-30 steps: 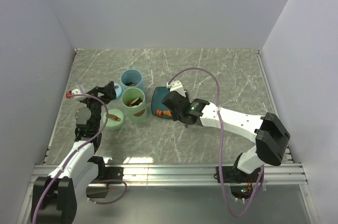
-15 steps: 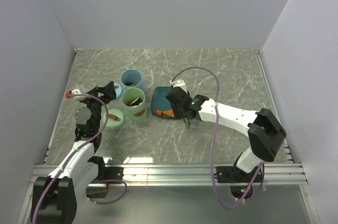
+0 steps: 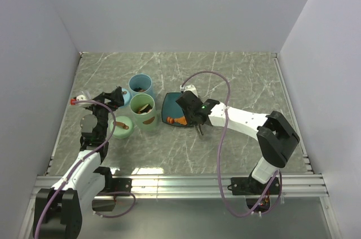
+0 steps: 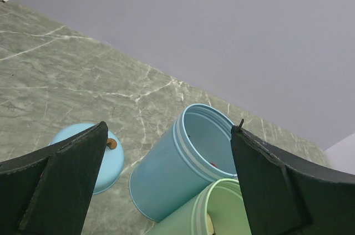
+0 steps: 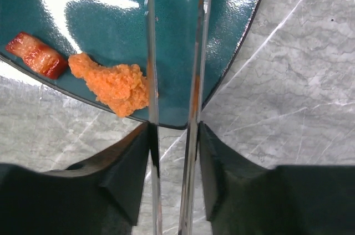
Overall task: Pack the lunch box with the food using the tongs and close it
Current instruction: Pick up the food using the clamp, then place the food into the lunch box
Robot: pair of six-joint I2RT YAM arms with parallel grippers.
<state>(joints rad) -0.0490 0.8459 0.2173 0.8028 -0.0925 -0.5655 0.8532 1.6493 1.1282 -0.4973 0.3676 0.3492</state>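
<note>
My right gripper [image 5: 173,129] is shut on the thin silver tongs [image 5: 151,52], one finger pressing each arm. The two arms run out nearly parallel over the teal plate [image 5: 100,19]. An orange chunk of food [image 5: 113,84] lies just left of the left arm, touching it, and a red-brown piece [image 5: 37,56] sits further left. Nothing is between the tong arms. In the top view the right gripper [image 3: 194,116] hangs at the plate's [image 3: 169,103] near right edge. The lunch box tubs, blue [image 3: 141,87] and green [image 3: 143,109], stand left of the plate. My left gripper [image 4: 169,128] is open beside them.
A blue lid [image 4: 89,154] with a brown knob lies on the marble table left of the blue tub [image 4: 183,168]. A green lid [image 3: 123,124] lies near the left arm. White walls enclose the table on three sides.
The right arm's elbow has swung left while its gripper stayed at the plate's near right edge. The right fingers have squeezed the tongs narrower. The left arm has not moved.
</note>
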